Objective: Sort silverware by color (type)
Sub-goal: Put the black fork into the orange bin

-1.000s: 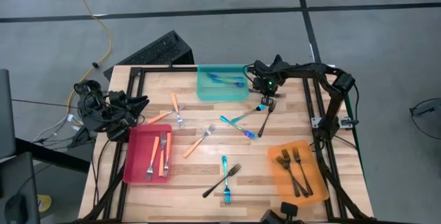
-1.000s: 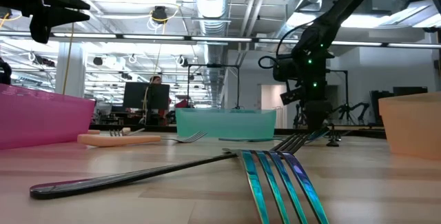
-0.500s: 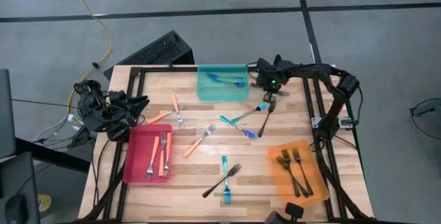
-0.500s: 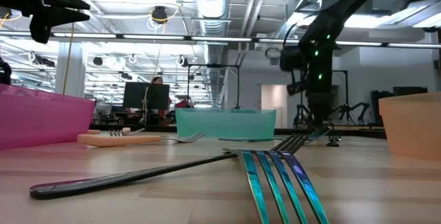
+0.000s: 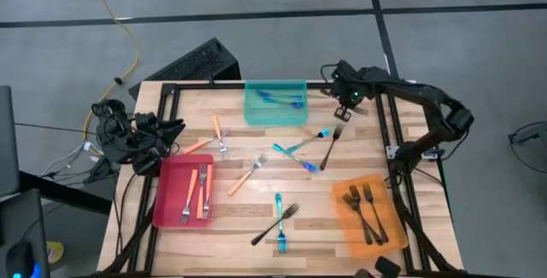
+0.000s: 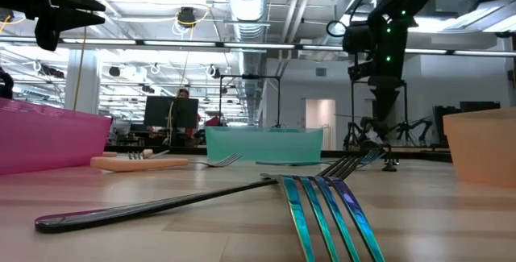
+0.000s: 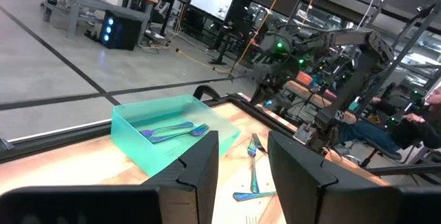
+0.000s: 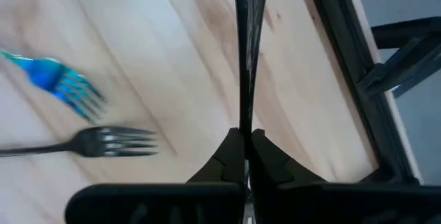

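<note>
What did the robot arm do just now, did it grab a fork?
A dark fork was grabbed. The right end effector, shut on it, rose from another dark fork and blue fork, moving toward the table's right edge. The other forks, trays and the left end effector stayed put.

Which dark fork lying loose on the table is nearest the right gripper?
The dark fork beside the blue forks, just below the right gripper; the other loose one lies near the front edge.

You have orange, blue and dark forks (image 5: 329, 148) lying flat, loose and in trays, around the teal tray (image 5: 275, 103).
</note>
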`<act>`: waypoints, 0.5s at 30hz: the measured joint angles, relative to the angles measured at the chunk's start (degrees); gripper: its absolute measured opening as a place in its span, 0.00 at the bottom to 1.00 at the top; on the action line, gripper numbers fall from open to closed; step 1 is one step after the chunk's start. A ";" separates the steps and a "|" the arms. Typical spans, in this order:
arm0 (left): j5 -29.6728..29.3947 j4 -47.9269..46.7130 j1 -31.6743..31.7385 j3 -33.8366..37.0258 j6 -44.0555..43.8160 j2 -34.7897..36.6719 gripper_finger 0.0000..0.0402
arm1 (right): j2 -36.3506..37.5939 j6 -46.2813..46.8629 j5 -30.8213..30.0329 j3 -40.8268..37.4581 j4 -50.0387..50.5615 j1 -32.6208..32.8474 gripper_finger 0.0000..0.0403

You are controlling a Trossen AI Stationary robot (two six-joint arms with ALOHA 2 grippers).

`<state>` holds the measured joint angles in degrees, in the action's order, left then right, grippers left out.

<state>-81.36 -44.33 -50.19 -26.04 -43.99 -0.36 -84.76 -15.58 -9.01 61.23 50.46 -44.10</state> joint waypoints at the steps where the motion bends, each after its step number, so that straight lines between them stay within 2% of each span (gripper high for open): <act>1: -0.02 0.02 0.00 0.00 0.00 0.00 0.28 | 0.40 0.42 0.06 0.00 0.61 0.44 0.06; 15: -0.02 0.01 -0.01 0.00 0.00 0.00 0.28 | 7.46 4.41 0.04 0.04 2.71 12.96 0.06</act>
<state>-81.38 -44.32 -50.20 -26.04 -43.99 -0.36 -77.30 -11.17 -8.97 61.28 53.17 -31.14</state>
